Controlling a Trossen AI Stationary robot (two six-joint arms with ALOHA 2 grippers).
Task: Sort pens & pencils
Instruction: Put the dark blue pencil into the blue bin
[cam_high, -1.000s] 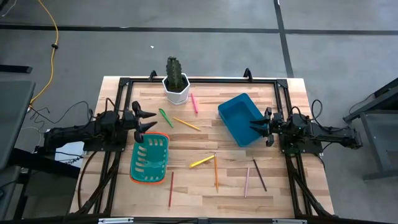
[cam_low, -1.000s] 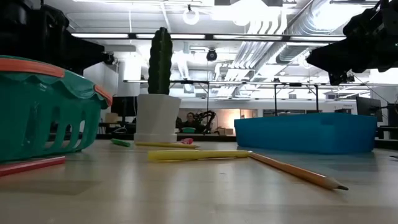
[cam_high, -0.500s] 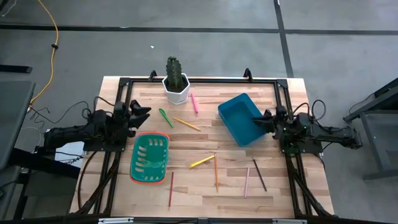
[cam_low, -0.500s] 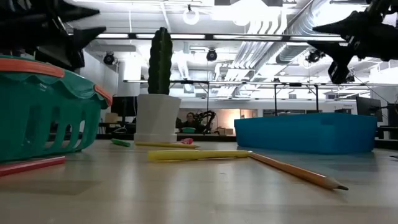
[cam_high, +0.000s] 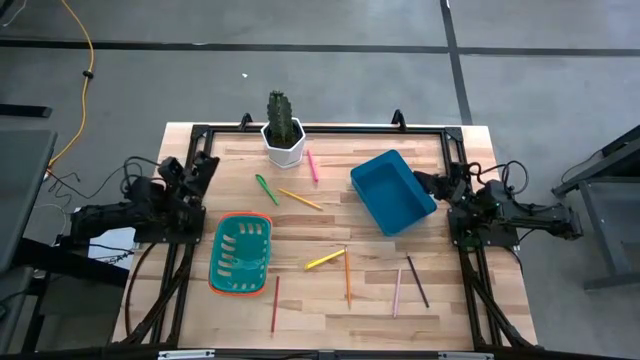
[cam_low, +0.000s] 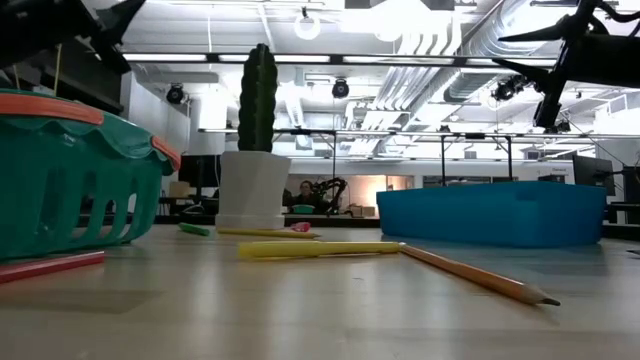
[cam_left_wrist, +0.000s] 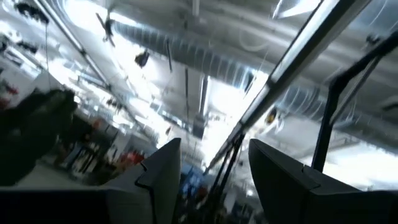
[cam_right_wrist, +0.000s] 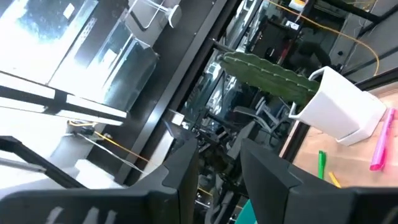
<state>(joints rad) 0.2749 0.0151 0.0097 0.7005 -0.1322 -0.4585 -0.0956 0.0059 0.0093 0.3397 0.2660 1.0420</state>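
The pens lie on the wooden table: a green one (cam_high: 266, 189) and a pink one (cam_high: 312, 165) near the cactus pot, and a yellow one (cam_high: 324, 260) at mid-table. The pencils lie scattered: a yellow-orange one (cam_high: 300, 199), an orange one (cam_high: 347, 277), a reddish one (cam_high: 275, 303), a salmon one (cam_high: 397, 292) and a dark brown one (cam_high: 417, 281). My left gripper (cam_high: 205, 165) stands open at the table's left edge, tipped upward, clear of everything. My right gripper (cam_high: 422, 182) is open at the right edge beside the blue bin, also tipped upward.
A teal basket with an orange rim (cam_high: 241, 254) sits left of centre. A blue bin (cam_high: 392, 191) stands at an angle on the right. A cactus in a white pot (cam_high: 283, 135) stands at the far edge. A black frame (cam_high: 330, 127) runs around the table.
Both grippers have tipped upward and rolled about their own axes. My left gripper has drawn back from over the basket's far corner toward the table's left edge. My right gripper has lifted its fingers beside the blue bin. Pens and pencils lie as before.
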